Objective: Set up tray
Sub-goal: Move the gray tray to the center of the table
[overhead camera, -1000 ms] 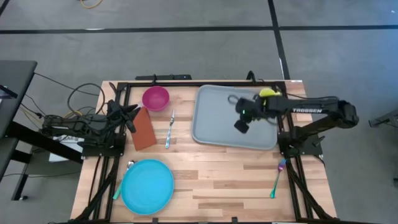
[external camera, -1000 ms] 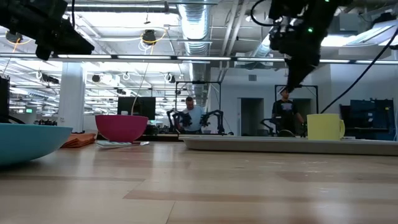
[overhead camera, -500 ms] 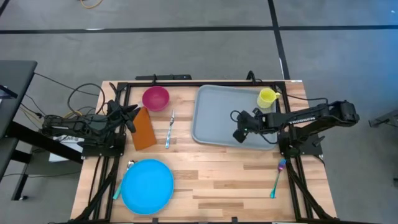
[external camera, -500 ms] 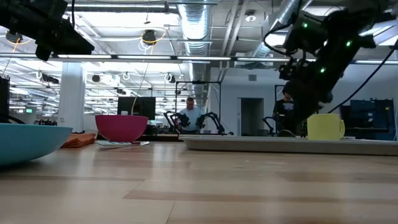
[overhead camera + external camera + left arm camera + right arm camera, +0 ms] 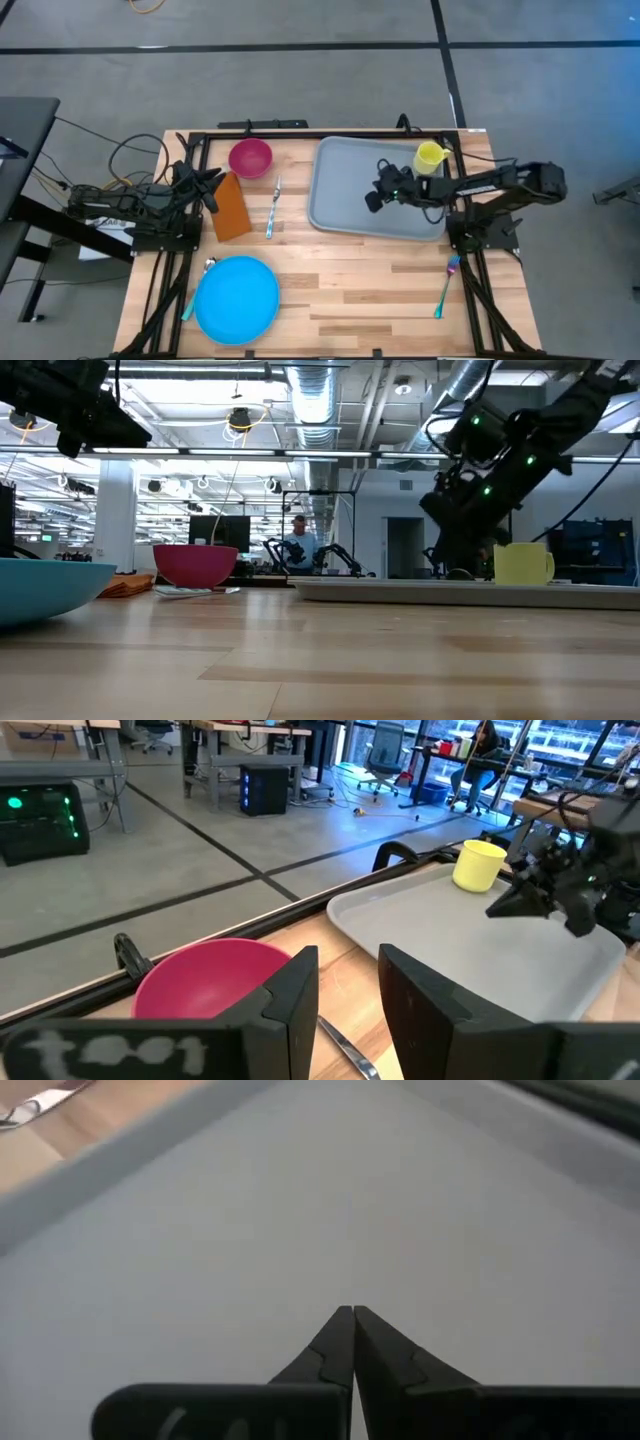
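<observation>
The light grey-blue tray [image 5: 345,200] lies on the table's far right part. A yellow cup [image 5: 430,156] stands upright in its far right corner. My right gripper [image 5: 370,203] hovers low over the tray's middle, shut and empty; the right wrist view shows its fingertips [image 5: 352,1312] closed over the tray floor [image 5: 250,1230]. My left gripper [image 5: 213,184] waits at the table's left edge beside the pink bowl [image 5: 250,157], its fingers [image 5: 300,990] slightly apart and holding nothing. My right gripper slants down toward the tray floor from the table's right side with shut fingers. I cannot tell whether the tips touch the tray.
A rust-orange cloth [image 5: 230,207] lies just in front of the bowl, and a fork [image 5: 272,210] between bowl and tray. The round blue plate [image 5: 237,298] sits near the front left with a spoon [image 5: 197,292] beside it. A fork [image 5: 446,285] lies at the near right. Bare wood spans the near middle.
My right gripper has come down from high over the tray to just above its floor, shifting slightly toward the table's left and tipping from pointing down to a flatter slant. As the arm moved off, the yellow cup came into full view, standing where it was.
</observation>
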Available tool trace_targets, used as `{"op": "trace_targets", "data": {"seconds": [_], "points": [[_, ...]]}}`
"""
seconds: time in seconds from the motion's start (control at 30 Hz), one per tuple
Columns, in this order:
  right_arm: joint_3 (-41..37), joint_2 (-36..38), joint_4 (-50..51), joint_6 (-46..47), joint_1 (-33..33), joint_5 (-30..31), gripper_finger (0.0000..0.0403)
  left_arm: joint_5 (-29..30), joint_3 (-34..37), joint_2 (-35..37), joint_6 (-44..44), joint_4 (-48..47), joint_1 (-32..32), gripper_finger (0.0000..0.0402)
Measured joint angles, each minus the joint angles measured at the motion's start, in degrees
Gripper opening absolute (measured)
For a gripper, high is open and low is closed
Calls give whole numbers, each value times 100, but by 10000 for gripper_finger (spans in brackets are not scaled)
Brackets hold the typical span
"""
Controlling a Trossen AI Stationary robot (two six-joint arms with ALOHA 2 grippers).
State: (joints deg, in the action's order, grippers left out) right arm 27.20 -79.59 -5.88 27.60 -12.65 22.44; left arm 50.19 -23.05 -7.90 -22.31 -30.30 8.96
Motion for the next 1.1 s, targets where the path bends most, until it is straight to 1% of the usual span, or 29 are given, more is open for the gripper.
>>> {"op": "trace_targets", "data": {"seconds": [0.13, 0.27, 0.37, 0.5, 0.67, 0.77, 0.9, 1.1], "points": [[36, -857, -631, 120, 152, 14, 0, 0, 0, 0, 1, 0, 1, 96], [256, -1452, -1106, 239, 116, 47, 0, 0, 0, 0, 1, -20, 0, 96], [396, -1778, -1137, 239, 20, 177, 0, -1, 0, 0, 1, -23, 0, 96], [510, -2037, -1225, 242, -37, 117, 0, -4, 0, 0, 1, -26, 1, 96], [520, -2053, -1182, 275, 154, 35, 0, -7, 0, 0, 1, -26, 1, 96], [516, -1945, -1083, 451, 348, -121, 0, -7, 0, 0, 1, -26, 1, 96], [510, -1852, -926, 667, 678, -167, 0, -7, 0, 0, 1, -25, 1, 96], [507, -1853, -963, 1290, 1311, -160, 0, -7, 0, 0, 1, -24, -1, 96]]}}
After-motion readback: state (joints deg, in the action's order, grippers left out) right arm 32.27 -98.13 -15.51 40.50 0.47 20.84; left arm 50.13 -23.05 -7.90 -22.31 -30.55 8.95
